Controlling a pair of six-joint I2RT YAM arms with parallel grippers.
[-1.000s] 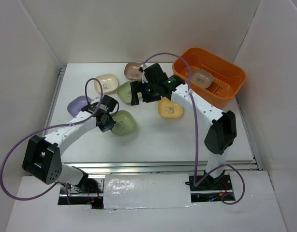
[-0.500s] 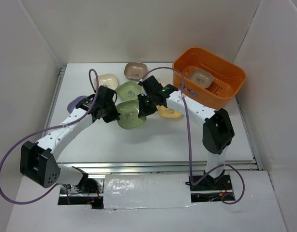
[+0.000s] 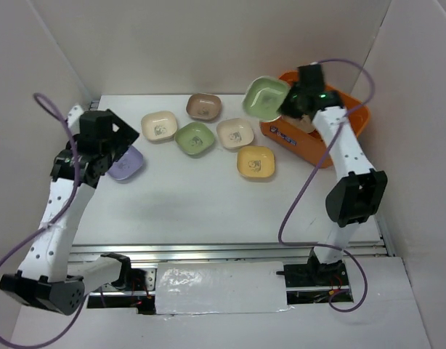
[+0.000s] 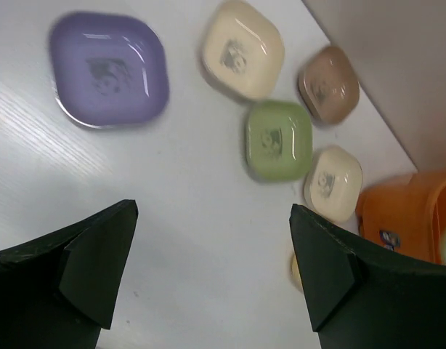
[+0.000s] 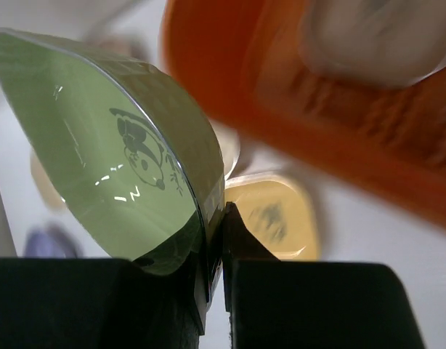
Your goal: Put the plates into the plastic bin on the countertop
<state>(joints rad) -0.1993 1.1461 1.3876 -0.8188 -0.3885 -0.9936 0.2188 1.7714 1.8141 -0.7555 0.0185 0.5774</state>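
Nearest the arm bases, the left gripper [image 4: 212, 211] is hanging over the countertop [image 3: 208, 211] with its jaws spread wide and nothing between them; it is hovering just beside the lavender plate [image 4: 108, 69], touching no dish.

Farther out, five more plates are lying flat on the white surface: the yellow plate [image 3: 255, 161] first, then the green plate [image 3: 195, 138] and a cream plate [image 3: 235, 133] side by side, then a second cream plate [image 3: 159, 125] and the brown plate [image 3: 204, 107] toward the back wall.

Farthest of all, the right gripper [image 5: 214, 218] is pinching the rim of the held green plate [image 3: 266, 98] in a narrow clamp, carrying it tilted on edge in the air just at the left end of the plastic bin [image 3: 296, 145] — not yet over its middle.

By my reckoning the job is running early: one pale dish [image 5: 372, 33] is showing, blurred, inside the bin; one is travelling; six are waiting on the table.

The held plate is looking glossy and shallow, pale green with rounded corners and a small dark figure printed at its centre — light is glinting off its inner face, suggesting a smooth, slippery rim.
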